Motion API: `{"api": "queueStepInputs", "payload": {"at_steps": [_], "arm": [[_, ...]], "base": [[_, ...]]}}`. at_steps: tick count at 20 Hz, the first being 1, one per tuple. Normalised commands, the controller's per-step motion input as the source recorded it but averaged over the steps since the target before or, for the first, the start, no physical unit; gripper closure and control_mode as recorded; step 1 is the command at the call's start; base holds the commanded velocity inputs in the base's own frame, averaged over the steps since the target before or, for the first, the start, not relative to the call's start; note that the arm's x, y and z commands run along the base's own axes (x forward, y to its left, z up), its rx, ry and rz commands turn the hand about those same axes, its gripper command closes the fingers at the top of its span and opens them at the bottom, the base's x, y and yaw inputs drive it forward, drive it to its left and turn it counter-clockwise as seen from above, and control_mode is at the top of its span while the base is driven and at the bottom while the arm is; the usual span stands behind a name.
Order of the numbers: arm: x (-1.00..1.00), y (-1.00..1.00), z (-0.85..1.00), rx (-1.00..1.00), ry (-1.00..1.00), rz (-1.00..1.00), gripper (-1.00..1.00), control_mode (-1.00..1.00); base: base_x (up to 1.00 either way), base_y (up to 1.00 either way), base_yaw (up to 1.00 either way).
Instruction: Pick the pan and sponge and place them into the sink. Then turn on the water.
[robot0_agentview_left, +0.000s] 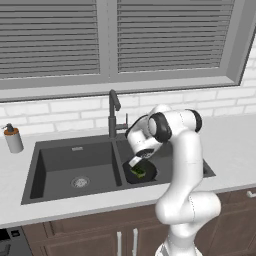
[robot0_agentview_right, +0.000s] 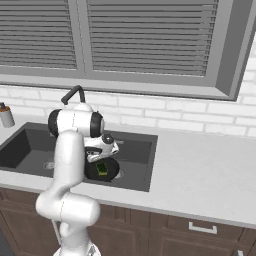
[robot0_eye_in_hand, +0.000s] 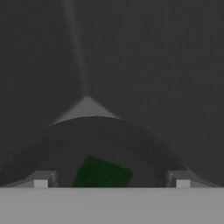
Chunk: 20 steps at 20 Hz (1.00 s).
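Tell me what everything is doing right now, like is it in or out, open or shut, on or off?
pan: in the right basin of the sink.
sponge: lying in the pan, green side up.
tap: off, no water.
gripper: open, just above the sponge.
soap bottle: upright on the counter.

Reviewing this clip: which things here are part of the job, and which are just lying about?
Job: pan in the right basin of the sink, sponge lying in the pan, tap, gripper open above them.
Lying about: soap dispenser on the counter.
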Motion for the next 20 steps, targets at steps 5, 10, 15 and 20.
{"api": "queueStepInputs", "payload": {"at_steps": [5, 10, 15, 20], "arm": [[-0.51, -0.11, 0.89, 0.0, -0.19, 0.0, -1.0, -1.0], [-0.58, -0.25, 0.69, 0.1, -0.01, 0.0, -1.0, -1.0], [-0.29, -0.25, 0.95, 0.13, 0.0, 0.0, -1.0, -1.0], [-0.19, -0.24, 1.0, 0.09, 0.0, 0.0, -1.0, -1.0]], "base": [[0.0, 0.0, 0.0], [0.0, 0.0, 0.0], [0.0, 0.0, 0.0], [0.0, 0.0, 0.0]]}}
